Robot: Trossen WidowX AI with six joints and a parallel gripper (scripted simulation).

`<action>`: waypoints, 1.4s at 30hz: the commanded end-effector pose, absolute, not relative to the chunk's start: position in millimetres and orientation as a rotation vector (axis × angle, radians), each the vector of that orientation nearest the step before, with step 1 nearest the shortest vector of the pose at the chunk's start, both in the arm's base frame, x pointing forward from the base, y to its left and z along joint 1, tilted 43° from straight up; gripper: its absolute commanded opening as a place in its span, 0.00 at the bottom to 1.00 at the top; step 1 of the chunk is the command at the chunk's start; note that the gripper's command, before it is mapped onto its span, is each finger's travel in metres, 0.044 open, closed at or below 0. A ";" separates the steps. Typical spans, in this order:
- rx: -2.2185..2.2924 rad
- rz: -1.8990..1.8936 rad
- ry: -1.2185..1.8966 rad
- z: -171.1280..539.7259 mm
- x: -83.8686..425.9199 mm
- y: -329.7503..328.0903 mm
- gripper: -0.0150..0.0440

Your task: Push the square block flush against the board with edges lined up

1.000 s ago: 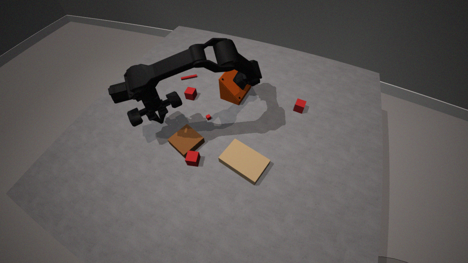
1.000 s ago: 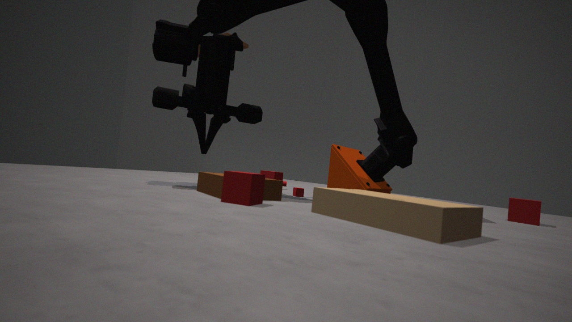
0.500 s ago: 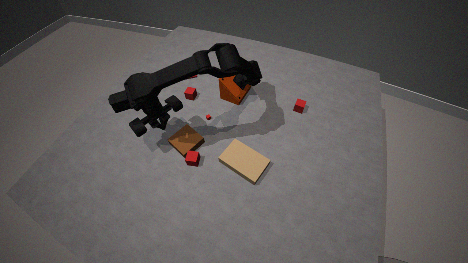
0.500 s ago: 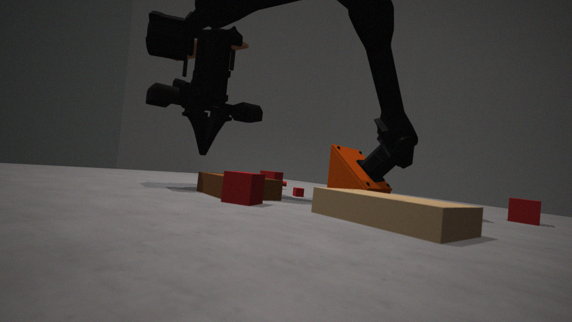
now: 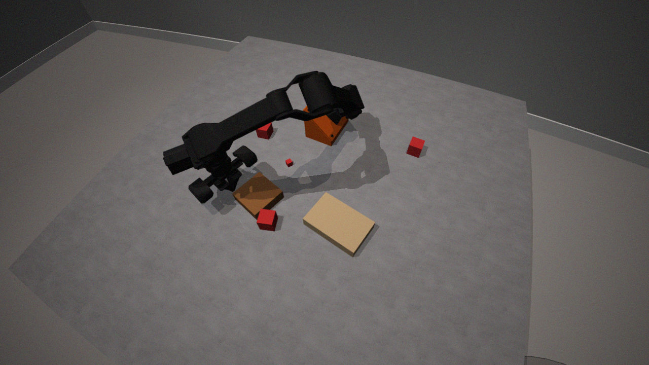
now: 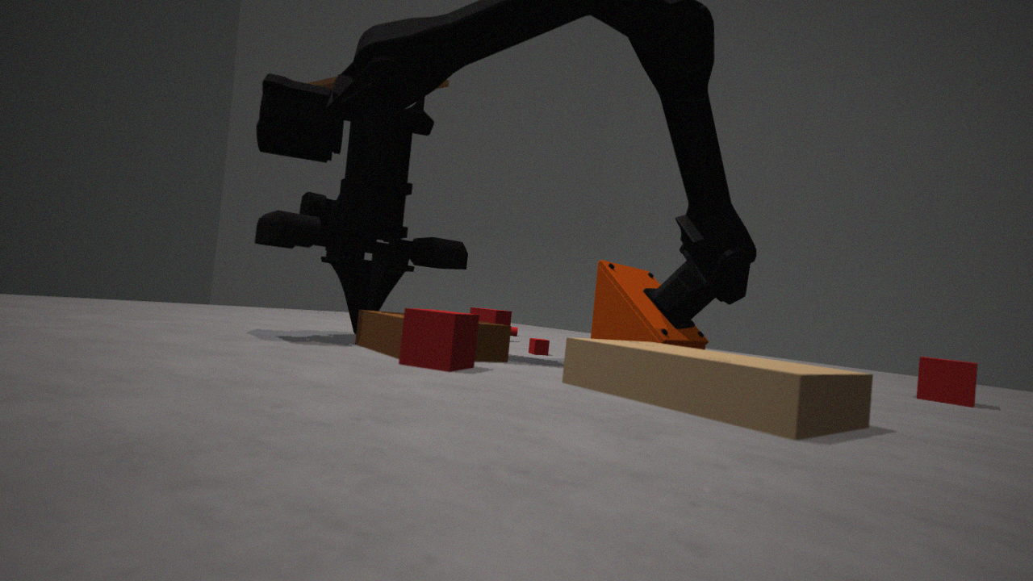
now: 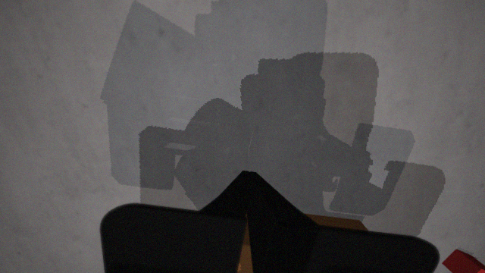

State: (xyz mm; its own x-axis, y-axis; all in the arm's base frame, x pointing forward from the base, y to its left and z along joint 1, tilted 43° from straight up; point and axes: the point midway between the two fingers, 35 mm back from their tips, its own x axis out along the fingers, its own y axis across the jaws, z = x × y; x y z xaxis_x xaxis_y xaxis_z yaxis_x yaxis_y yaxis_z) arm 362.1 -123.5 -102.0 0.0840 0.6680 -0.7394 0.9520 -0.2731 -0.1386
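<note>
The square block [image 5: 256,197] [image 6: 378,334] [image 7: 339,221] is brown and lies flat on the table, partly in the arm's shadow. The board [image 5: 337,222] [image 6: 679,382] is pale tan and lies flat to its right in the top and exterior views, with a gap between them. My gripper [image 5: 233,188] [image 6: 355,329] [image 7: 248,177] is shut and empty. Its fingertips are low, close to the block's left corner, on the side away from the board. I cannot tell whether they touch the block. The fingers hide most of the block in the wrist view.
A red cube [image 5: 266,220] [image 6: 437,339] stands at the block's near corner; contact is unclear. A small red cube [image 5: 289,162] [image 6: 537,346] and a larger red cube [image 5: 264,131] [image 6: 491,316] lie behind. Another red cube [image 5: 415,147] [image 6: 946,381] stands far right. The orange base [image 5: 321,129] is behind.
</note>
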 end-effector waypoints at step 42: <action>1.995 -1.021 1.599 -91.3 371.0 -111.8 0.25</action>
